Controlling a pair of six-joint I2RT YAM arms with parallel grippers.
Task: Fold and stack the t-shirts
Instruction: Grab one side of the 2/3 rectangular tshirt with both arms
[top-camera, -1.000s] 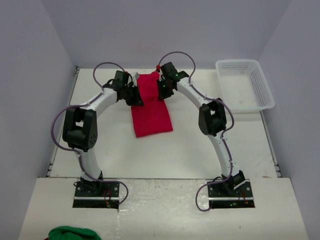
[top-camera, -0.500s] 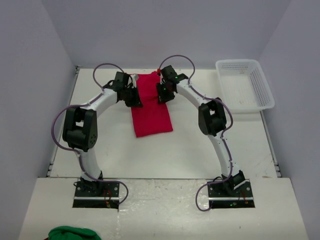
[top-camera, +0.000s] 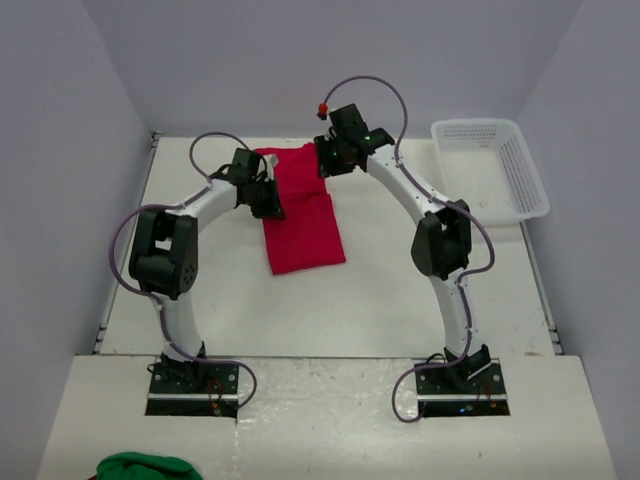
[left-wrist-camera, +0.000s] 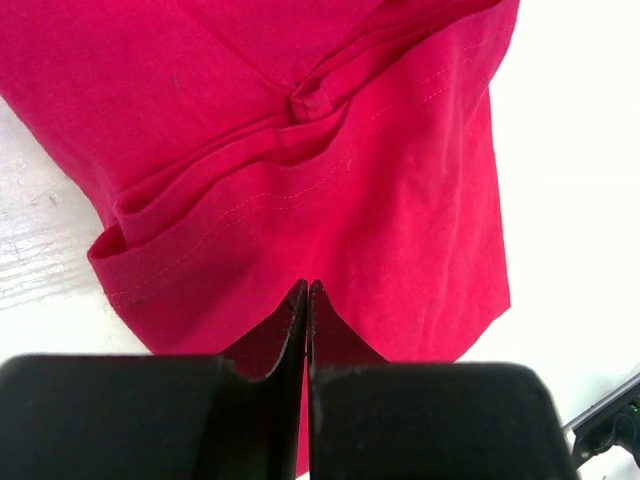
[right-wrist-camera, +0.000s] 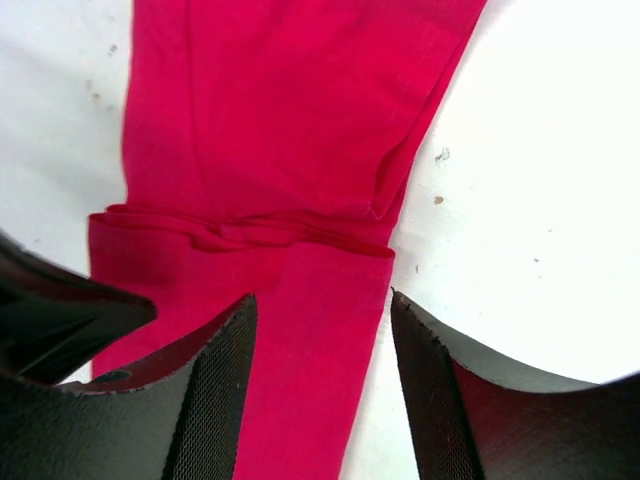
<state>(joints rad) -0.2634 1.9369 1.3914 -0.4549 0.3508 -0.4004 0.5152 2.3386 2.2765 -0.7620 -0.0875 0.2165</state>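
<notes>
Top: shirt (top-camera: 303, 215) folded in long strip on far half of table (top-camera: 400, 290); left gripper (top-camera: 268, 198) at its left edge, right gripper (top-camera: 330, 162) at far right corner.
Left wrist: jaws pressed tight together over cloth — no gap.
Right wrist: jaws spread wide above fold — empty.

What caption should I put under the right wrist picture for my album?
Right gripper, jaws open, over the folded red t-shirt on the white table.
</notes>
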